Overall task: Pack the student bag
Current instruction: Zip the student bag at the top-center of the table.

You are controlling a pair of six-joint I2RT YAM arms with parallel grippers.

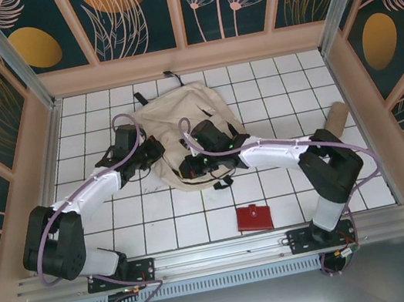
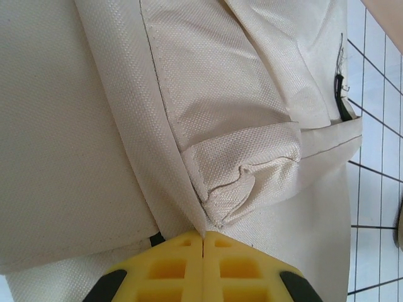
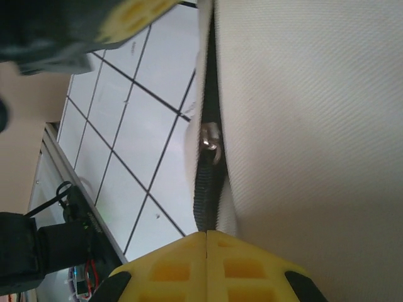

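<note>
Left gripper [image 2: 203, 240]: the jaws are fully closed, and the yellow pads meet along a thin line. The tips rest against a folded seam of the student bag [image 2: 208, 94]. I cannot tell whether any cloth is caught between them.

Right gripper [image 3: 206, 238]: the jaws are also closed pad to pad. The bag's black zipper [image 3: 203, 201] runs straight down to the tips, with its metal slider [image 3: 211, 141] a little above them. I cannot tell whether the tips grip the zipper tape or only touch it.

In the top view, I see both grippers at the bag's near half. The left one is at its left edge and the right one at its near edge, close to the middle. The bag lies slumped on the white-tiled bench [image 1: 122, 228], centred and toward the far wall. A red wallet [image 1: 254, 217] lies flat close to the near edge, well apart from the bag. A tan cylindrical pouch [image 1: 335, 117] lies at the right side of the bench, near the wall.
</note>
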